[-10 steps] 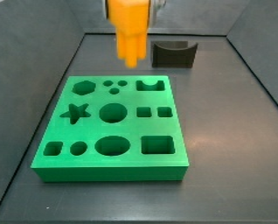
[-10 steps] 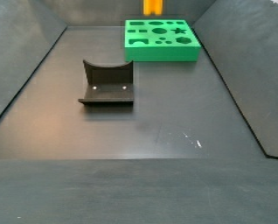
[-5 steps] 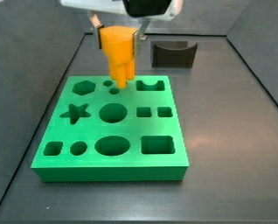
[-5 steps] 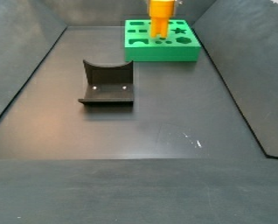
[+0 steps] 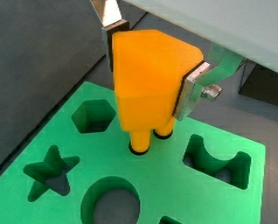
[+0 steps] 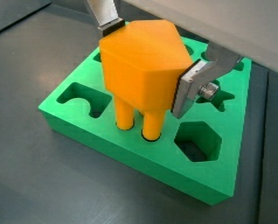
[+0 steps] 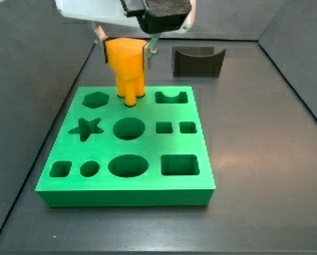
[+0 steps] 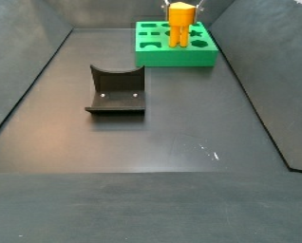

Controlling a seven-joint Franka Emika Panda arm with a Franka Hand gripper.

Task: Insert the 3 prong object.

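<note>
My gripper [image 7: 130, 42] is shut on the 3 prong object [image 7: 127, 68], a bright orange piece held upright with its prongs pointing down. It stands over the green block [image 7: 122, 194], at the block's row nearest the back wall. In both wrist views the silver fingers [image 5: 193, 86] [image 6: 188, 87] clamp the orange body [image 5: 142, 92] [image 6: 129, 74] from two sides. Three prongs show, and their tips reach the small round holes in the green block [image 6: 240, 122]. I cannot tell how deep they sit. The piece [image 8: 180, 19] also shows on the block [image 8: 176, 57] in a side view.
A dark grey curved block [image 7: 198, 62] [image 8: 116, 90] stands on the dark floor apart from the green block. The green block [image 5: 177, 188] has other holes around the prongs: a hexagon, a star, an oval and a notched one. Dark walls enclose the floor.
My gripper has come down with the orange piece, from well above the block's back edge to the small round holes. The green block and the dark block have not moved.
</note>
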